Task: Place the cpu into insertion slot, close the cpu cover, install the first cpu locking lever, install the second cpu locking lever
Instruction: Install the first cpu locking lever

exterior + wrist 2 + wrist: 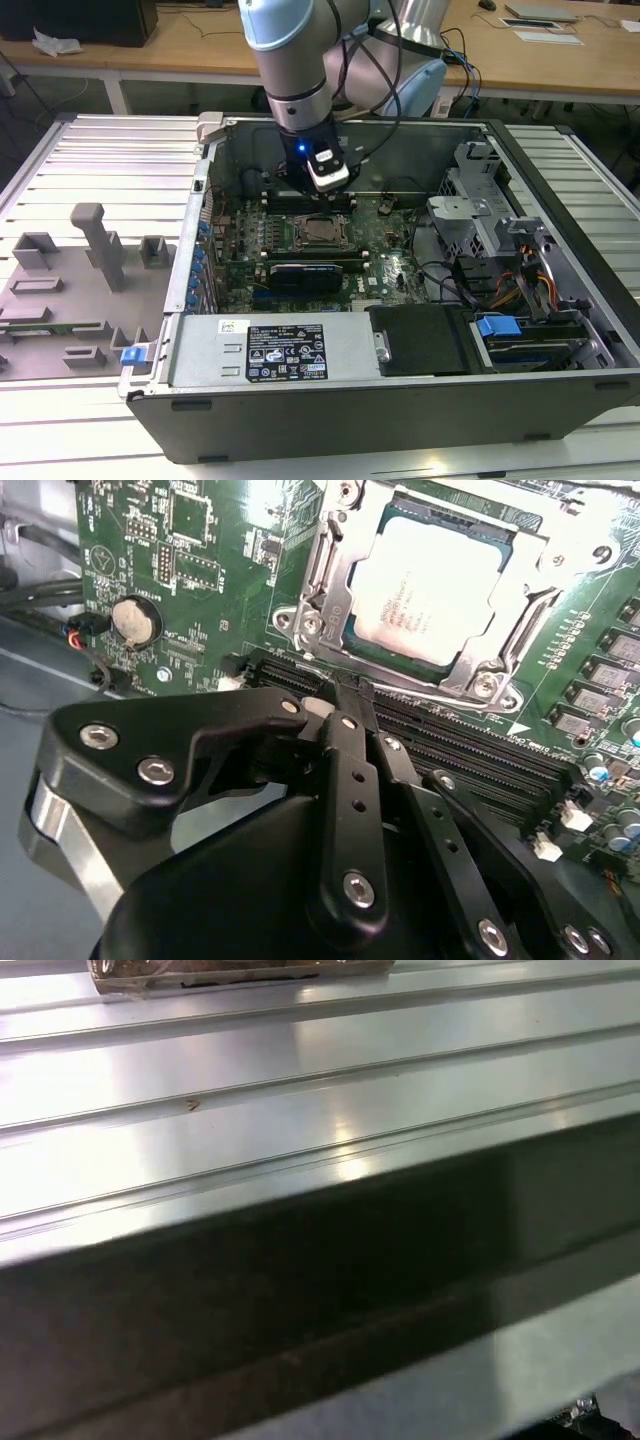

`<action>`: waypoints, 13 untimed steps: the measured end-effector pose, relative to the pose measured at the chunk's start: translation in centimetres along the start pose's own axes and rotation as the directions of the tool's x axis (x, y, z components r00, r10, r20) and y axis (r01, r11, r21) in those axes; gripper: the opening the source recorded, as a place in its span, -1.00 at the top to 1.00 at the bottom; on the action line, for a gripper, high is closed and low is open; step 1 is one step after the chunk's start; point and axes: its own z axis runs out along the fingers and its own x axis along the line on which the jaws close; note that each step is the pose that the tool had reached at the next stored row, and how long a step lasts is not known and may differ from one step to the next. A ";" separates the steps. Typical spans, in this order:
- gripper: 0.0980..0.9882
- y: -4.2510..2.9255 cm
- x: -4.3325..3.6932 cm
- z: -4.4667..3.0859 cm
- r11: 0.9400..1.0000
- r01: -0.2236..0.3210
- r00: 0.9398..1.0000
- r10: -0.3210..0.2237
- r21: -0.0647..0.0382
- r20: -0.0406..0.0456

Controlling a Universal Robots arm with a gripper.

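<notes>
Hovering inside the open computer case [560, 330], the gripper [345, 705] hangs from the arm [290, 50] just above the motherboard [250, 245], near the case's far wall in the exterior view. In the second wrist view its black fingers [350, 770] meet at the tips with nothing between them, so the tool is narrow and empty. The fingertips sit over the long black memory slots [470, 750] that run alongside the insertion slot [325, 580]. Beyond them the cpu [425, 590] lies flat in the insertion slot, its dull silver top facing up. The cpu cover [530, 540] lies down around the chip, its window framing the metal top. A round coin battery [135, 620] sits on the green board to one side. In the exterior view the socket [322, 232] lies just in front of the gripper, with a grey power-supply box [270, 350] at the near edge of the case and a grey fixture tray [70, 290] on the table at the exterior view's left.
</notes>
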 end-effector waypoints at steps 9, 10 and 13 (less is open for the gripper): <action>0.98 -0.02 0.01 0.58 0.999 -0.047 0.999 0.047 0.014 0.008; 0.98 -0.02 -0.01 0.63 0.999 -0.050 0.999 0.049 0.014 0.008; 0.98 -0.02 -0.06 0.69 0.999 -0.050 0.999 0.050 0.015 0.008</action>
